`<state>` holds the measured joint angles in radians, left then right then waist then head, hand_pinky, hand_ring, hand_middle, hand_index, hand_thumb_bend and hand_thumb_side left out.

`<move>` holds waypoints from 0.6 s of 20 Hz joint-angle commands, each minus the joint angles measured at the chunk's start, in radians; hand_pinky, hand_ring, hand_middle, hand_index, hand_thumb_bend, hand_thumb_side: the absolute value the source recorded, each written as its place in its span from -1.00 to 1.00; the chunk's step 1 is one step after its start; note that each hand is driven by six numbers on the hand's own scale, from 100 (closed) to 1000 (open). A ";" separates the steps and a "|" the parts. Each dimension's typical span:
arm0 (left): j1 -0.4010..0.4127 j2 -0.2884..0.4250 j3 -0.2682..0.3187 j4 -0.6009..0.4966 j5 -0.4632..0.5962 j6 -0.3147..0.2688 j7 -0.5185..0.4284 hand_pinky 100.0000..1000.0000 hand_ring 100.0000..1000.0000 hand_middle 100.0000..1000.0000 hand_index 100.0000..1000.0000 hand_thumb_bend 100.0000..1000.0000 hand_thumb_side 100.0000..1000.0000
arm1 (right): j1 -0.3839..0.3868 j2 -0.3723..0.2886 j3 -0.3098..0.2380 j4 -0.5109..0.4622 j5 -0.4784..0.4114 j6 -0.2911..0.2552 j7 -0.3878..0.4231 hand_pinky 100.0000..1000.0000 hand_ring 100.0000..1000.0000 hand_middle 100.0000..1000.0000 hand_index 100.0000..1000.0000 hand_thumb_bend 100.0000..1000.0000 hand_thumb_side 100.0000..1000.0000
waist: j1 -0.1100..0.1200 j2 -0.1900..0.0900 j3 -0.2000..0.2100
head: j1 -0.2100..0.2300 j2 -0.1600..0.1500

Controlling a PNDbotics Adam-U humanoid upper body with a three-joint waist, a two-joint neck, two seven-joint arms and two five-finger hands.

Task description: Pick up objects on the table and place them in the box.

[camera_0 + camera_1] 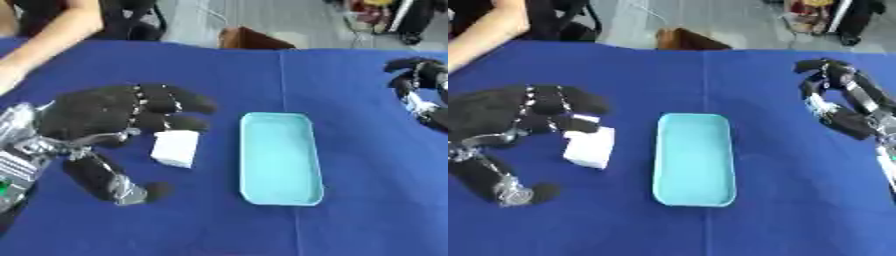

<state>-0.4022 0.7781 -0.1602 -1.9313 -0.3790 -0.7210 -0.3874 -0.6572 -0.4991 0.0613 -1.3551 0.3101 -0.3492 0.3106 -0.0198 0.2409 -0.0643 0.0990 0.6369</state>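
Blue cloth held a white block just left of the empty box — left hand spread over it, not closed, right hand curled idle — block looked light, rigid; pinch its side faces.

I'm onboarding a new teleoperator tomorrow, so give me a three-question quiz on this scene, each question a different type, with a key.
1. True or false: the small white block already lies inside the light blue rectangular tray.
2. Which hand is at the block?
A. the robot's left hand
B. the robot's right hand
C. neither hand
3. Fill in: the tray lies on a dark ____ tablecloth.

Key
1. False: the block sits on the cloth to the tray's left, and the tray holds nothing.
2. A: its fingers reach over the block, thumb apart below.
3. blue
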 commanded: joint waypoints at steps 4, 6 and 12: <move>-0.015 0.020 0.013 -0.008 0.008 -0.144 -0.149 0.80 0.93 0.97 0.98 -0.56 0.44 | -0.021 -0.029 -0.005 -0.016 0.000 0.001 -0.001 -0.12 0.27 0.50 0.75 -1.00 0.39 | -0.001 -0.017 -0.002 | 0.004 -0.010; -0.012 0.017 0.015 -0.006 0.012 -0.140 -0.146 0.76 0.90 0.95 0.97 -0.63 0.43 | -0.021 -0.029 -0.004 -0.017 0.000 0.001 -0.001 -0.13 0.27 0.50 0.75 -1.00 0.39 | -0.001 -0.016 -0.002 | 0.004 -0.010; 0.056 -0.057 0.062 0.005 0.079 -0.075 -0.127 0.58 0.80 0.92 0.98 -0.91 0.42 | -0.012 -0.029 -0.005 -0.027 -0.003 0.002 0.002 -0.13 0.27 0.50 0.74 -1.00 0.39 | -0.002 -0.011 0.002 | -0.005 -0.016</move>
<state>-0.3429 0.7250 -0.1256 -1.9184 -0.3205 -0.7007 -0.4077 -0.6569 -0.4991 0.0618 -1.3622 0.3103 -0.3476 0.3123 -0.0212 0.2434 -0.0642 0.0988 0.6364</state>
